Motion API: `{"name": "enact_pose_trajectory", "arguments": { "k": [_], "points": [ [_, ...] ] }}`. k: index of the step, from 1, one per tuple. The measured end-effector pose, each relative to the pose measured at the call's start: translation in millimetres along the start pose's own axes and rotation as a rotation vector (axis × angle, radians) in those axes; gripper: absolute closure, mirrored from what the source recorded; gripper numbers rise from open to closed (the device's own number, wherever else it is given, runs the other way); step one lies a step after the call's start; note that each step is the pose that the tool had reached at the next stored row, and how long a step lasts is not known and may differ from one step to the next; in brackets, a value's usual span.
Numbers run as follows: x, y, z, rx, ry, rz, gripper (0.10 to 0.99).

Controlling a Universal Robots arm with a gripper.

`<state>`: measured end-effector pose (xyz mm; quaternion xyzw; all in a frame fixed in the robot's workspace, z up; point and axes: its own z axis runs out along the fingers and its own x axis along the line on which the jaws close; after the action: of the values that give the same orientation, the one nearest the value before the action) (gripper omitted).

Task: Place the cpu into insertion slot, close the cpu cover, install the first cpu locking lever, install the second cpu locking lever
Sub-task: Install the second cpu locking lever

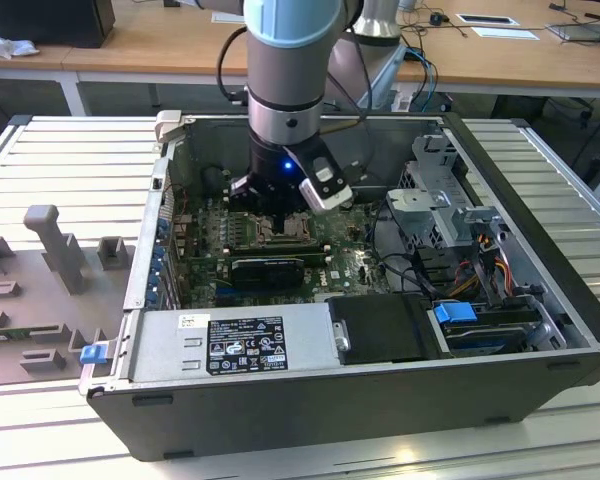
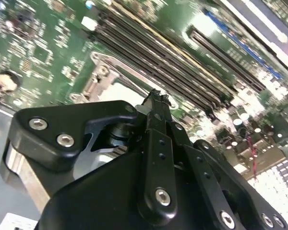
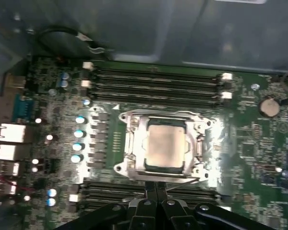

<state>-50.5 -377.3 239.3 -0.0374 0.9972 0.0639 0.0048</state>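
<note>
Room light is even in the exterior view; glare whitens the cover in the first wrist view; the hand looms blurred in the second wrist view.

Ribbed grey table under open computer case, grey fixtures

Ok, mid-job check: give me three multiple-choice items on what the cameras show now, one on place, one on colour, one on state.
1. Where is the cpu?
A. On the grooved table outside the case
B. Seated in the insertion slot
C. Held up in the tool

2. What colour is the circuit board?
A. Green
B. Red
C. White

3. How does the cpu cover lie?
A. Standing upright, open
B. Removed from the board
C. Down, framing the chip

Answers:
1 B, the pale chip sits inside the socket frame in the first wrist view.
2 A, the board is green in both wrist views.
3 C, the metal frame lies flat around the chip, the tool at its edge.
</note>
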Motion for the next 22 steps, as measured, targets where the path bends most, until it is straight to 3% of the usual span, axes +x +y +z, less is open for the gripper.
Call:
{"name": "enact_pose_trajectory", "arguments": {
  "k": [2,8,9,11,15,22],
  "points": [
    [4.2,-0.3,2.6,0.0,0.0002,-0.002,0.98],
    [6.7,-2.2,15.8,-0.003,0.0014,-0.012,0.98],
    [8.6,-2.4,17.1,-0.008,0.0014,-0.014,0.98],
    [12.5,-5.2,17.9,-0.04,-0.0013,-0.015,0.98],
    [16.3,-11.0,18.0,-0.066,-0.0035,-0.015,0.98],
    [22.2,-15.3,22.9,-0.085,-0.0051,-0.015,0.98]
  ]
}}
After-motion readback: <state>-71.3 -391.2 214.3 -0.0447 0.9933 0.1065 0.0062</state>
